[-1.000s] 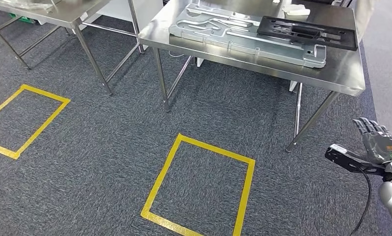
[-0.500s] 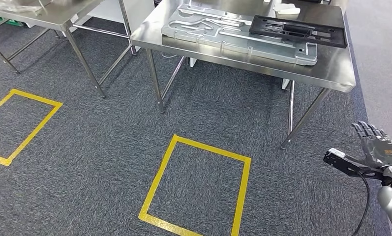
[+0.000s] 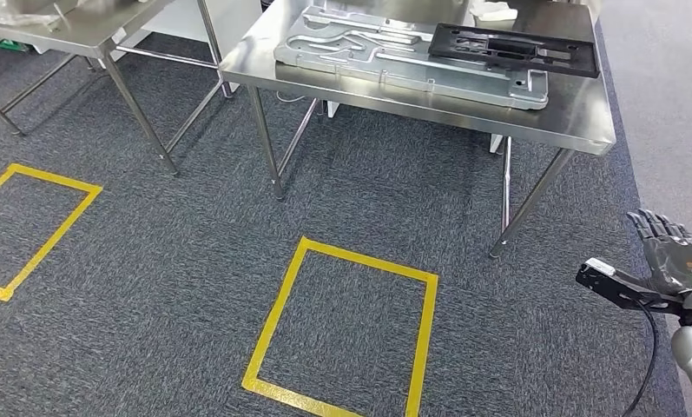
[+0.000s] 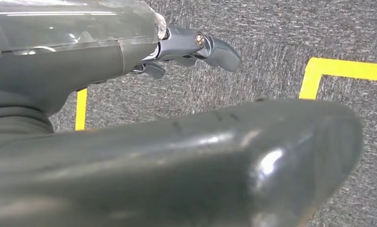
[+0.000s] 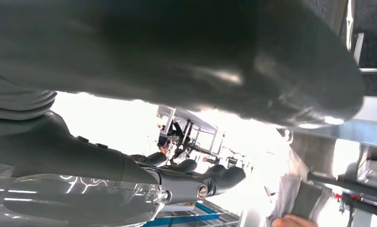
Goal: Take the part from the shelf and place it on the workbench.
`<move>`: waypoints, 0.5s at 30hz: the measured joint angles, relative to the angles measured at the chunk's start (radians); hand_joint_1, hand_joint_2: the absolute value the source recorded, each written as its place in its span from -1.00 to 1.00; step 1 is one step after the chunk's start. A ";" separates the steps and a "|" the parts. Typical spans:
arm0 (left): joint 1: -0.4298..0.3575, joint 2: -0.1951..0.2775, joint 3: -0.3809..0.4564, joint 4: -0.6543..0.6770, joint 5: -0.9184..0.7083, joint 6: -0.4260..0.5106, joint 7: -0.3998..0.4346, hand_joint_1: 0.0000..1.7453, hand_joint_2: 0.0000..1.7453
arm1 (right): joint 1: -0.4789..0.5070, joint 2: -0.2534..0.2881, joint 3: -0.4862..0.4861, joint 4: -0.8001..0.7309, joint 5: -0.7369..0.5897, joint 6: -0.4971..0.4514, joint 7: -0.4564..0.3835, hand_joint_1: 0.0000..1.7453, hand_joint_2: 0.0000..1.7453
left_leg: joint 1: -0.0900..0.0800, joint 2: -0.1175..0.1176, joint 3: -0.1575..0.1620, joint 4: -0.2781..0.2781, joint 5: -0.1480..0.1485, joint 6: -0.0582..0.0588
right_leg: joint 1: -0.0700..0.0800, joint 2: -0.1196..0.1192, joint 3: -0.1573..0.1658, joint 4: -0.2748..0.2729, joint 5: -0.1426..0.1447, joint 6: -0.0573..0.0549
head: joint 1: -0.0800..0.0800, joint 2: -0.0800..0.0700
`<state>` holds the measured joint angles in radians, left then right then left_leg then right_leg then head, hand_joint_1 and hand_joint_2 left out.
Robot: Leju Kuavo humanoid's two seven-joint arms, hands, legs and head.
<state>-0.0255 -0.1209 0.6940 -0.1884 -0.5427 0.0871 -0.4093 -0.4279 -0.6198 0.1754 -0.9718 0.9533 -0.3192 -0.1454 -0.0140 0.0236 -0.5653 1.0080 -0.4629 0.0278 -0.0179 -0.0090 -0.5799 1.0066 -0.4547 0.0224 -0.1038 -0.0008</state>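
Observation:
A flat black frame-shaped part [image 3: 511, 50] lies on the steel workbench [image 3: 576, 122], partly over a large silver machined plate [image 3: 394, 52]. My right hand [image 3: 672, 256] hangs at the lower right of the head view, below and to the right of the bench's corner, fingers spread and holding nothing. In the right wrist view its dark fingers [image 5: 200, 182] stretch out with nothing between them and the thumb. The left hand [image 4: 177, 161] hangs over the carpet in its wrist view, its fingers [image 4: 196, 45] extended and bare.
A second steel table [image 3: 82, 30] stands at the far left. Yellow tape marks one square [image 3: 275, 308] on the grey carpet in front of the bench and another [image 3: 56, 176] at the left. A small white object [image 3: 497, 10] sits at the bench's back.
The whole picture has shifted: bench and tape squares slid left, so the camera moved. My right hand keeps its place and pose.

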 joint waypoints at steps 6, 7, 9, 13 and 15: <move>0.003 0.004 0.004 0.000 -0.008 0.000 -0.006 -1.00 -1.00 | 0.014 -0.018 -0.029 -0.065 -0.031 -0.002 0.000 -1.00 -1.00 | 0.010 -0.015 -0.124 0.282 -0.140 -0.024 | -0.004 0.011 0.001 -0.005 0.004 -0.021 | 0.000 0.000; 0.005 0.004 0.005 0.000 -0.010 0.001 -0.006 -1.00 -1.00 | 0.028 -0.021 -0.036 -0.081 -0.034 -0.002 0.002 -1.00 -1.00 | 0.011 -0.015 -0.132 0.298 -0.136 -0.023 | -0.003 0.014 0.001 -0.004 0.003 -0.021 | 0.000 0.000; 0.007 0.004 0.007 0.000 -0.011 0.002 -0.006 -1.00 -1.00 | 0.057 -0.024 -0.051 -0.111 -0.033 -0.002 0.007 -1.00 -1.00 | 0.011 -0.018 -0.091 0.209 -0.076 -0.017 | -0.002 0.021 0.004 -0.004 0.002 -0.020 | 0.000 0.000; 0.008 0.006 0.009 0.000 -0.012 0.004 -0.006 -1.00 -1.00 | 0.097 -0.024 -0.072 -0.154 -0.022 -0.005 0.016 -1.00 -1.00 | 0.007 -0.042 0.004 0.004 -0.006 0.000 | 0.001 0.036 0.001 -0.002 0.002 -0.006 | 0.000 0.000; 0.008 0.006 0.010 0.000 -0.015 0.002 -0.009 -1.00 -1.00 | 0.122 -0.026 -0.083 -0.173 -0.018 -0.006 0.019 -1.00 -1.00 | 0.007 -0.037 0.007 -0.002 -0.003 0.008 | -0.002 0.040 0.000 -0.003 0.003 0.007 | 0.000 0.000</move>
<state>-0.0177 -0.1149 0.7037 -0.1885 -0.5575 0.0896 -0.4186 -0.3062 -0.6454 0.0925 -1.1453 0.9349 -0.3250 -0.1262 -0.0071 -0.0138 -0.5586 1.0059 -0.4662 0.0353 -0.0196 0.0308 -0.5798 1.0036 -0.4517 0.0295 -0.1039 -0.0008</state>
